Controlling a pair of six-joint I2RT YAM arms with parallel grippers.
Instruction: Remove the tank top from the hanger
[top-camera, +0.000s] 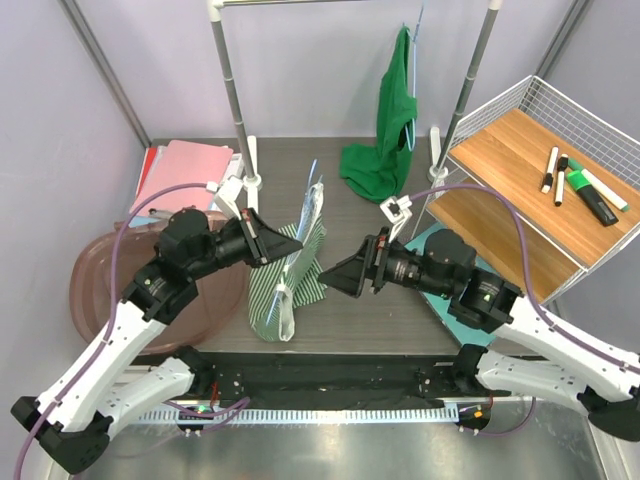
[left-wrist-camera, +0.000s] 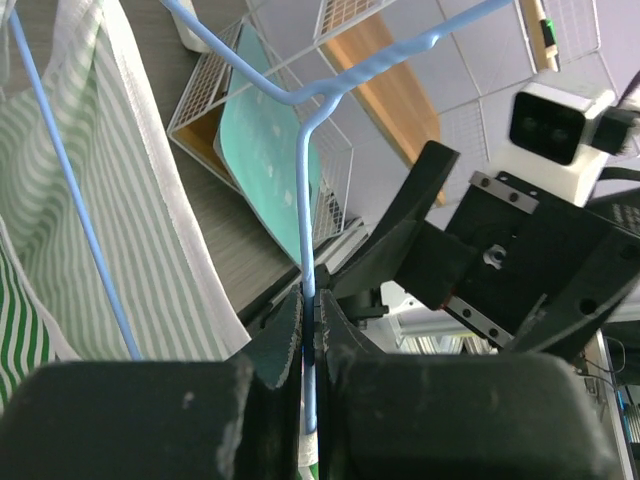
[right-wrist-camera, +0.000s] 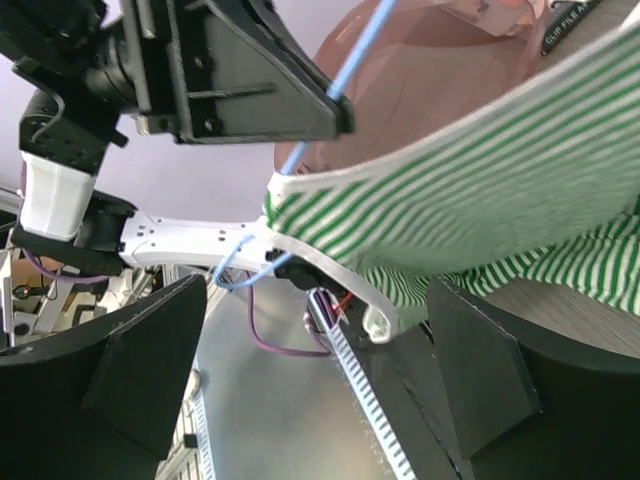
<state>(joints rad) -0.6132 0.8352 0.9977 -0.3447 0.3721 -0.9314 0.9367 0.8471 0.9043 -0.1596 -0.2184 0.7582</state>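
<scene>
A green-and-white striped tank top (top-camera: 290, 285) hangs on a light blue wire hanger (top-camera: 312, 185) over the middle of the table, its lower part bunched on the surface. My left gripper (top-camera: 295, 243) is shut on the hanger's wire (left-wrist-camera: 305, 190), which runs straight between the jaws (left-wrist-camera: 311, 320), with the tank top (left-wrist-camera: 90, 200) to the left. My right gripper (top-camera: 325, 280) stands open just right of the garment. In the right wrist view the striped cloth (right-wrist-camera: 480, 210) and its white strap edge (right-wrist-camera: 340, 285) lie above the wide-apart jaws (right-wrist-camera: 315, 350), touching neither finger.
A dark green garment (top-camera: 395, 120) hangs from the rail at the back between two rack poles (top-camera: 235, 100). A wire shelf with wooden boards (top-camera: 530, 170) and markers stands at the right. A pink folder (top-camera: 185, 170) and a brownish translucent basin (top-camera: 110, 290) lie at the left.
</scene>
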